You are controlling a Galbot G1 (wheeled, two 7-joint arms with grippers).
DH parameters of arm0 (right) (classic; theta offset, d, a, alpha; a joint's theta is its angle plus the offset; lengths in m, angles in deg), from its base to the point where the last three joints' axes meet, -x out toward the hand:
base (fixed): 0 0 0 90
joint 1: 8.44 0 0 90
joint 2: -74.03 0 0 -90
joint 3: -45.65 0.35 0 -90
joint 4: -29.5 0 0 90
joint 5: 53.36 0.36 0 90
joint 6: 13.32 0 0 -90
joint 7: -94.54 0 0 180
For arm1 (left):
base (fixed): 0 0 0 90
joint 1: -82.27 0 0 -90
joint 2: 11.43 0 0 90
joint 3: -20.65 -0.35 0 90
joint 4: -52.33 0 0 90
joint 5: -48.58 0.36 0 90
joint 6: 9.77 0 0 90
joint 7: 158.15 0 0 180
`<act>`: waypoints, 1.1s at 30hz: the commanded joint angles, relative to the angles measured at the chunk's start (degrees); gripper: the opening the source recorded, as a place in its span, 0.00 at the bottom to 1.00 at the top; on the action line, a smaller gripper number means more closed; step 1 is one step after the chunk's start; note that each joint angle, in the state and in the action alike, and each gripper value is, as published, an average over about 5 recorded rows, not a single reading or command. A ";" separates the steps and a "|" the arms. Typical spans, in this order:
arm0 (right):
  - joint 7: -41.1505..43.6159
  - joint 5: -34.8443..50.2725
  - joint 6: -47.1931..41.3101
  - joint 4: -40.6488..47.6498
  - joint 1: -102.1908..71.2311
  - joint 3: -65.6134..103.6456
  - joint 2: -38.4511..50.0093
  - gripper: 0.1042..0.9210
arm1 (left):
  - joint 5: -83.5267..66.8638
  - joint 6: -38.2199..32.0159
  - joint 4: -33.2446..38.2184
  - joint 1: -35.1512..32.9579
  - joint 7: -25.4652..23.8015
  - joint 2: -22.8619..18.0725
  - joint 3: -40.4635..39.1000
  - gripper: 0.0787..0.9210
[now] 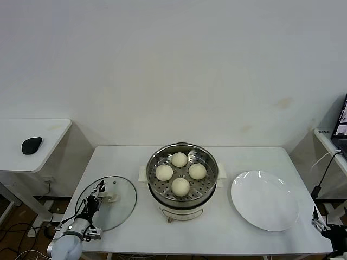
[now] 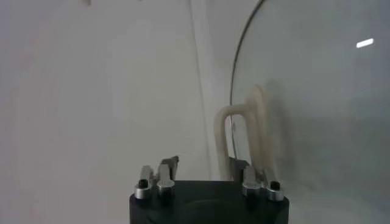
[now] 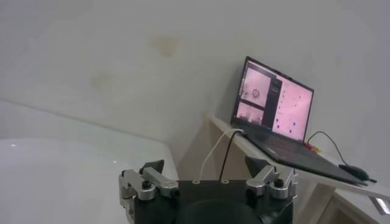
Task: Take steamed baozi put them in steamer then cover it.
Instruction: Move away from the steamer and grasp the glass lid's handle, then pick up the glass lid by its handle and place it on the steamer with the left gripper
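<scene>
Several cream-white baozi (image 1: 180,186) sit on the perforated tray inside the shiny steamer (image 1: 162,201) at the table's middle. The clear glass cover (image 1: 120,211) lies flat on the table to the steamer's left. My left gripper (image 1: 99,190) is down at the cover's cream handle (image 1: 111,198). In the left wrist view the handle (image 2: 241,112) stands between the jaws of my left gripper (image 2: 205,162), close against one finger, with a gap to the other. My right gripper (image 1: 320,223) hangs open and empty off the table's right front corner.
A flat white plate (image 1: 264,200) lies right of the steamer. A side table (image 1: 51,130) at the left carries a black mouse (image 1: 31,145). On a desk to the right stands a laptop (image 3: 271,100) with cables.
</scene>
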 commanded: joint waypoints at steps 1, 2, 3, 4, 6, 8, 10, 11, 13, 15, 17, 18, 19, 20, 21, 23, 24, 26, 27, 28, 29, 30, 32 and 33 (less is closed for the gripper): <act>0.12 -0.16 0.29 0.13 0.01 -0.41 -0.03 0.88 | -1.91 0.26 4.29 -1.30 1.82 0.60 0.50 0.37; 0.15 -0.16 0.33 0.02 -0.03 -0.53 -0.04 0.88 | -2.15 0.32 5.37 -1.71 2.05 0.75 0.69 0.34; 0.19 -0.17 0.37 -0.10 -0.04 -0.64 -0.06 0.88 | -2.34 0.39 6.45 -2.15 2.24 0.92 0.96 0.30; 0.23 -0.20 0.39 -0.26 -0.06 -0.76 -0.07 0.88 | -2.65 0.53 7.64 -2.62 2.40 1.16 1.25 0.27; 0.33 -0.25 0.41 -0.61 -0.10 -0.93 -0.06 0.88 | -3.55 1.05 10.02 -3.66 2.41 1.83 1.82 0.20; 0.41 -0.28 0.37 -1.10 -0.21 -1.07 0.00 0.88 | -5.11 1.93 13.05 -5.03 1.73 2.90 2.42 0.14; 0.48 -0.26 0.35 -1.60 -0.40 -1.18 0.07 0.88 | -7.23 3.11 16.39 -6.50 0.55 4.32 3.28 0.10; 0.52 -0.27 0.34 -1.86 -0.50 -1.23 0.10 0.88 | -8.36 3.72 18.20 -7.16 -0.20 5.16 3.77 0.10; 0.60 -0.29 0.37 -2.32 -0.72 -1.38 0.10 0.88 | -11.15 5.12 21.62 -8.54 -2.06 7.13 5.07 0.09; 0.65 -0.32 0.43 -2.71 -0.94 -1.57 0.08 0.88 | -14.24 6.83 24.97 -9.79 -4.37 9.29 6.44 0.09; 0.69 -0.39 0.55 -2.98 -1.17 -1.76 0.02 0.88 | -18.58 9.11 28.14 -10.95 -7.36 11.43 7.89 0.09; 0.71 -0.44 0.62 -3.07 -1.27 -1.83 -0.02 0.88 | -20.63 10.34 29.49 -11.39 -8.66 12.36 8.43 0.09; 0.72 -0.53 0.74 -3.16 -1.40 -1.91 -0.08 0.88 | -22.80 11.66 30.85 -11.71 -10.00 13.17 8.89 0.09; 0.73 -0.64 0.85 -3.25 -1.51 -1.98 -0.15 0.88 | -25.17 13.15 32.31 -11.93 -11.28 13.96 9.27 0.09; 0.75 -0.79 0.97 -3.35 -1.64 -2.05 -0.24 0.88 | -26.92 14.55 33.53 -12.02 -12.24 14.59 9.44 0.09; 0.76 -1.17 1.24 -3.63 -1.86 -2.19 -0.54 0.88 | -29.70 17.43 36.28 -11.84 -13.58 15.64 9.09 0.09; 0.75 -1.37 1.35 -3.79 -1.96 -2.29 -0.73 0.88 | -30.50 18.75 37.55 -11.64 -13.96 16.01 8.50 0.09; 0.65 -2.03 1.63 -4.11 -2.12 -2.63 -1.27 0.88 | -31.34 21.21 40.13 -10.98 -14.56 16.67 6.37 0.09; 0.47 -2.38 1.69 -4.20 -2.19 -2.81 -1.53 0.88 | -31.43 22.18 41.16 -10.44 -14.78 16.90 4.99 0.09; 0.19 -2.74 1.73 -4.23 -2.28 -3.13 -1.87 0.88 | -31.35 23.07 42.06 -9.57 -14.98 17.09 3.21 0.09; -0.09 -3.13 1.78 -4.16 -2.35 -3.50 -2.21 0.88 | -31.28 24.05 42.66 -8.43 -15.16 17.23 1.07 0.09; -0.36 -3.48 1.82 -4.03 -2.42 -3.84 -2.51 0.88 | -31.11 24.91 42.89 -7.08 -15.26 17.29 -0.97 0.09; -0.83 -4.28 2.17 -3.59 -2.44 -4.71 -3.19 0.88 | -29.85 26.46 42.42 -3.36 -15.46 17.20 -6.43 0.09; -0.93 -4.72 2.39 -3.39 -2.38 -5.02 -3.43 0.88 | -29.23 27.14 41.96 -1.50 -15.57 17.07 -9.09 0.09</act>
